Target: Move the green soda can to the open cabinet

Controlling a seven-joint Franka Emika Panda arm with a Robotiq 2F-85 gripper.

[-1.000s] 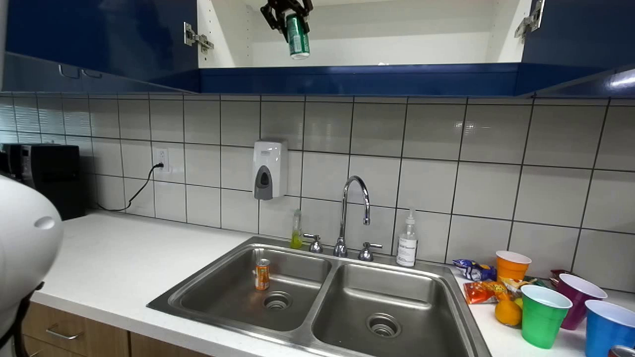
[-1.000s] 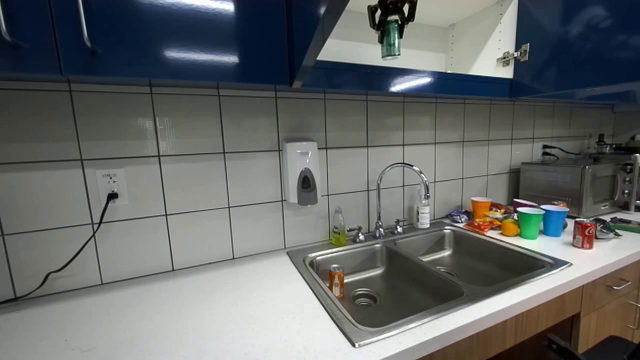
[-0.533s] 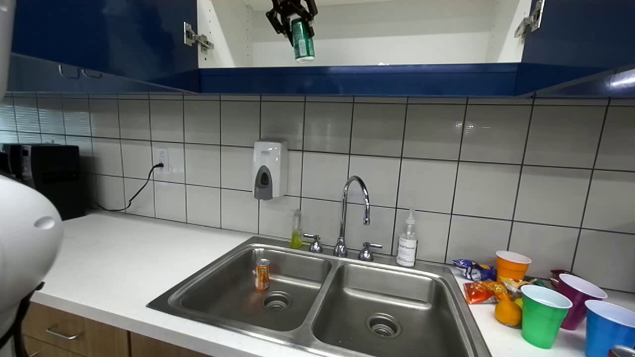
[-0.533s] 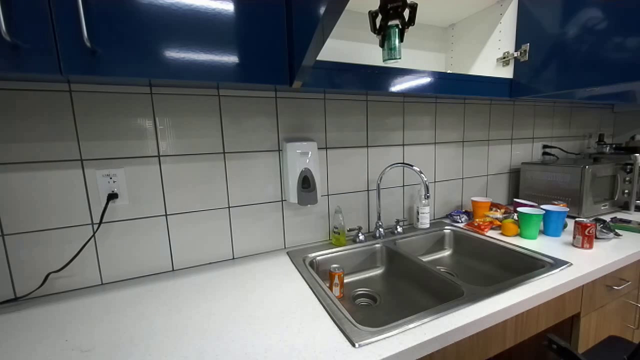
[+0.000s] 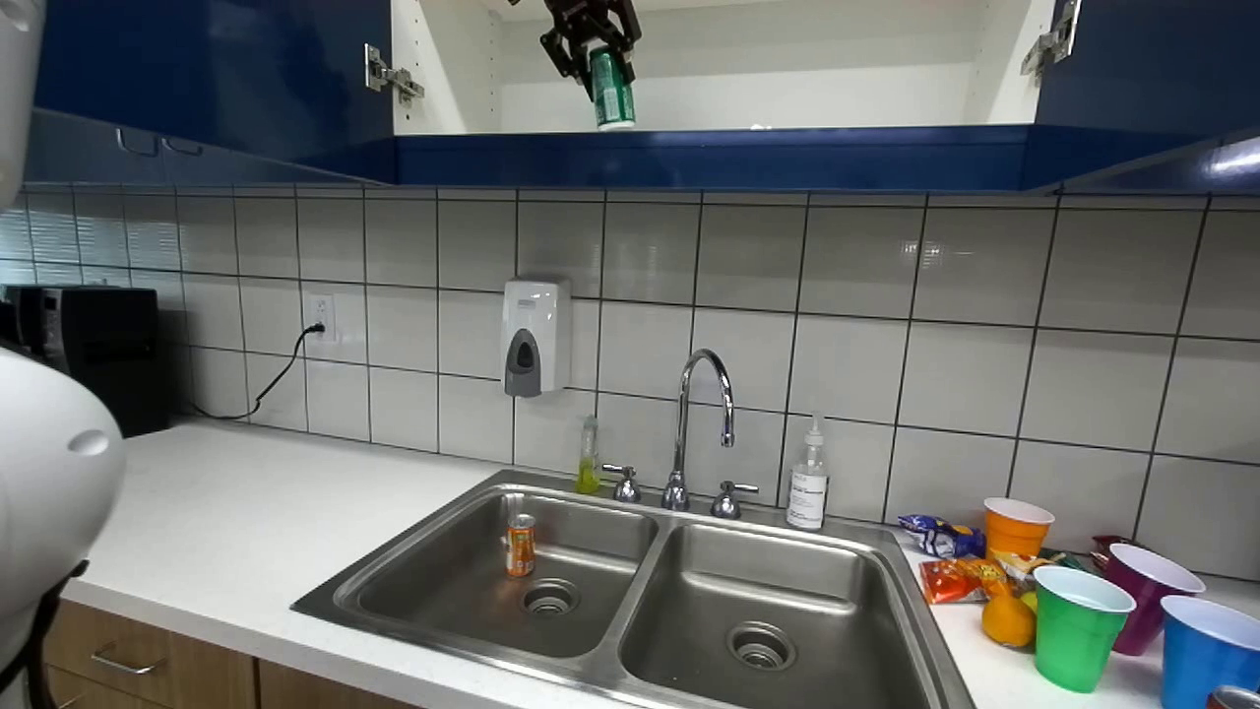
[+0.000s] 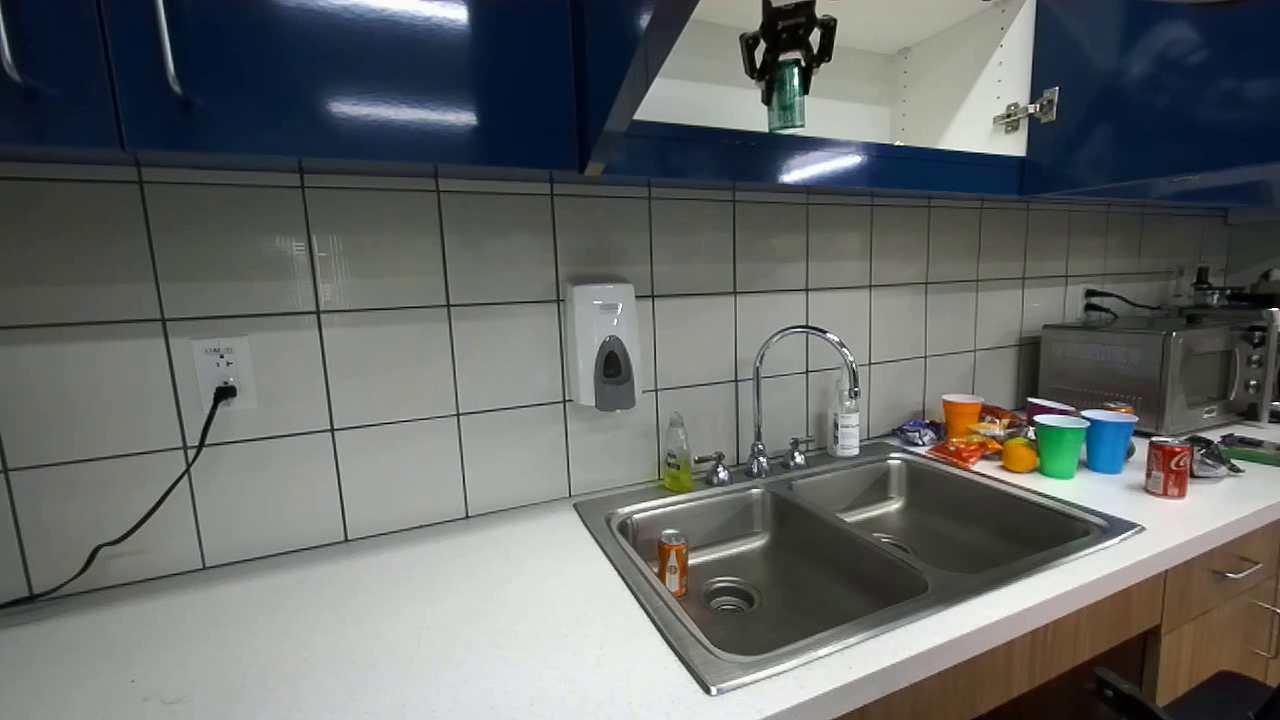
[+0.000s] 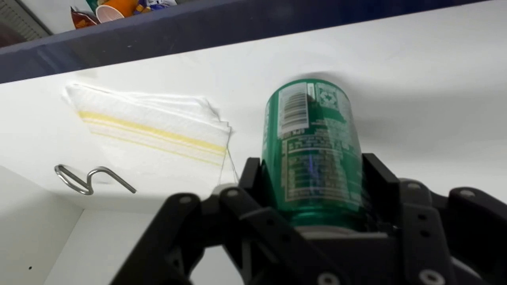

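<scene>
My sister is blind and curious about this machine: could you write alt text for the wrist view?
A black claw grips a green can over the white floor of a cabinet. To its left are yellow-striped white sheets and a bent metal wire. Past the dark edge, top left, are an orange cup and wrappers.

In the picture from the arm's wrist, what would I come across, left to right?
Slatted grey thing, red wrapper, orange cup, blue wrapper, green soda can held in the gripper. Left out, as each spans more than one place: striped napkins, bent metal rod.
</scene>
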